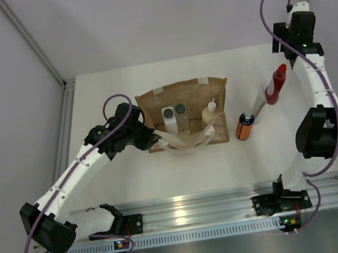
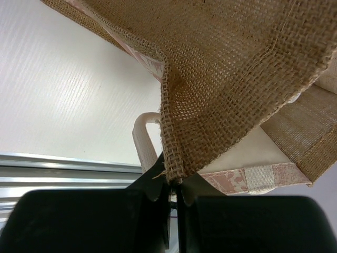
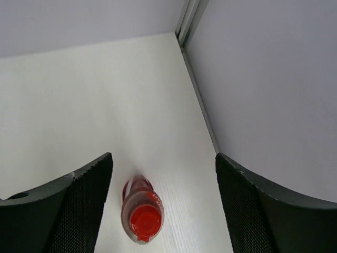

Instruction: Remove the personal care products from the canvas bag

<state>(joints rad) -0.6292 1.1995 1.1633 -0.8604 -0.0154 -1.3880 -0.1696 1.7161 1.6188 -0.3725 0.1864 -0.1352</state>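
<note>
**Top view.** Bag (image 1: 183, 94), one — tan woven cloth, rectangular, standing mid-table with mouth up, long axis left to right. Handles (image 1: 190, 141), two, cream webbing, flopped over the near side. Bottles, five in all.
- Inside the bag, three, all upright:
  - white square bottle (image 1: 169, 119) with dark cap;
  - clear bottle (image 1: 182, 115) with grey cap, close beside it near the middle;
  - cream bottle (image 1: 210, 114) with white nozzle, toward the right end.
- Outside on the white table (image 1: 131, 170), two, right of the bag:
  - orange bottle (image 1: 244, 128), round, dark cap, just beside the bag's right end;
  - red bottle (image 1: 276, 87), slim, red cap, farther right and farther back, well apart from the bag.
- Both apparently upright, caps up.

**Left wrist view.** Left pincer (image 2: 174, 179) clenched on a corner of the bag's side wall, with coarse, open-weave, fraying cloth pinched between black fingers. One handle loop just behind, and a pale pink-patterned strip to the right.

**Right wrist view.** Right pincer (image 3: 163, 158) released — black textured fingers wide apart, grasping nothing, hanging above the red bottle. Bottle seen cap-on from overhead, long axis vertical, on bare table near the right wall.
</note>
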